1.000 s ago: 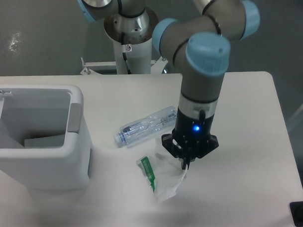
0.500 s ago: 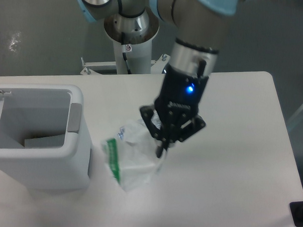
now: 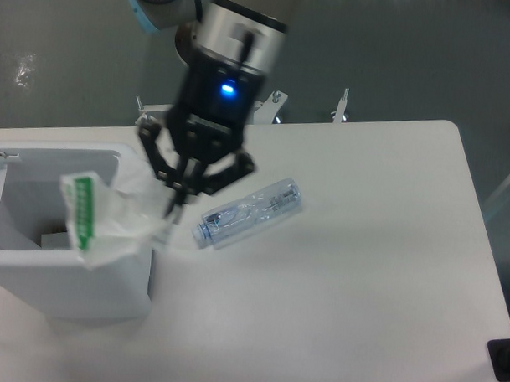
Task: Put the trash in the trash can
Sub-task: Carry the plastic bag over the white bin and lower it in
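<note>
White tabletop (image 3: 378,271) filled most of the view, with dark grey floor beyond its far edge and the arm's pale pedestal behind. At the left stood the white boxy trash can (image 3: 76,277), open at the top, its thick rim rounded at the corners. The gripper (image 3: 177,207) hung above the can's right wall, a blue light glowing on its body, its fingers pinched shut on the crumpled white plastic wrapper (image 3: 107,215). That wrapper dangled off the table, in the air above the can's right rim, its green print facing left toward the opening. Just right of the gripper, the crushed clear plastic bottle (image 3: 250,212) lay on its side on the tabletop, cap end pointing near-left, apart from the can.
</note>
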Robot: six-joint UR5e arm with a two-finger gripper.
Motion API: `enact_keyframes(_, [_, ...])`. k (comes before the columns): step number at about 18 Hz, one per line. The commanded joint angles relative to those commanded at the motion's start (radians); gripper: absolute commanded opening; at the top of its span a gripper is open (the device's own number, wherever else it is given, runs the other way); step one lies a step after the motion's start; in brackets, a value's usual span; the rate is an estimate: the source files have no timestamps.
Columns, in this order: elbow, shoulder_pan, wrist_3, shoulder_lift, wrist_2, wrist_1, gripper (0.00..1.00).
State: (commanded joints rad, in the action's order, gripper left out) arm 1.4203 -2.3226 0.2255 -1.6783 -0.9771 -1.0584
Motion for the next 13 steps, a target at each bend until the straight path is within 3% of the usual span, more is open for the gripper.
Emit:
enact_keyframes(5, [0.045,0.052,0.037,0.015,-0.003,0.0,0.0])
enact_keyframes(9, [0.092,0.094,0.084,0.018,-0.037,-0.002,0.06])
enact_keyframes(11, [0.117,0.121,0.097,0.025,-0.073,-0.002,0.16])
enact_keyframes(13, [0.127,0.126,0.118,0.023,-0.09,-0.002,0.44])
